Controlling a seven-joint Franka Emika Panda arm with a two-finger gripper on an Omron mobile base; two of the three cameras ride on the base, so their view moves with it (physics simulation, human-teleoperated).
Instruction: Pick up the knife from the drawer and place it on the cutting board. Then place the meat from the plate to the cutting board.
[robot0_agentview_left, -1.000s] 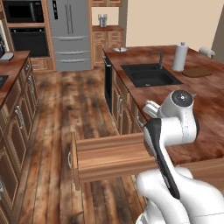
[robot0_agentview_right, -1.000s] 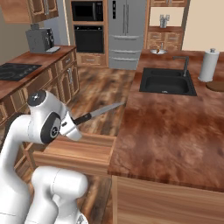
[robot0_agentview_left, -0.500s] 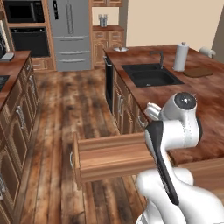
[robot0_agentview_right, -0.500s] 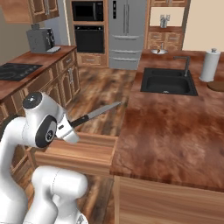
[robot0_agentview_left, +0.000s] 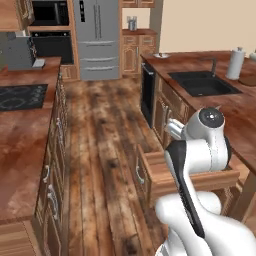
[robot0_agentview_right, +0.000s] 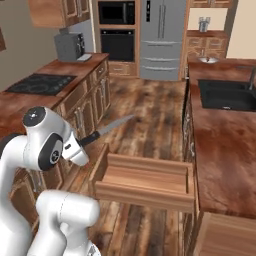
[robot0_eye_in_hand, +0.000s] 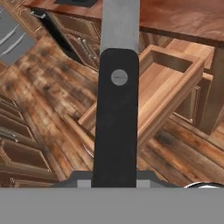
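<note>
Knife held in the air over the kitchen floor, drawer pulled out beneath.

The gripper (robot0_agentview_right: 80, 146) is clenched on the dark handle of the knife (robot0_agentview_right: 105, 129). In the right base view the blade runs from the hand toward 2 o'clock, out over the plank floor (robot0_agentview_right: 150, 110). Hand view: the knife (robot0_eye_in_hand: 116, 109) stands straight up the middle, black handle with a round rivet high, grey blade at 12 o'clock. The drawer (robot0_eye_in_hand: 162, 83) lies open at 2 o'clock of the handle, a light wooden box. In the right base view the drawer (robot0_agentview_right: 145, 181) juts from the island cabinets at 4 o'clock of the hand, well below the blade, not touching it. Left base view: the drawer (robot0_agentview_left: 160, 172) shows partly behind the white arm. A black sink (robot0_agentview_right: 227, 95) sits in the reddish countertop (robot0_agentview_right: 225, 145) at 2 o'clock.
</note>
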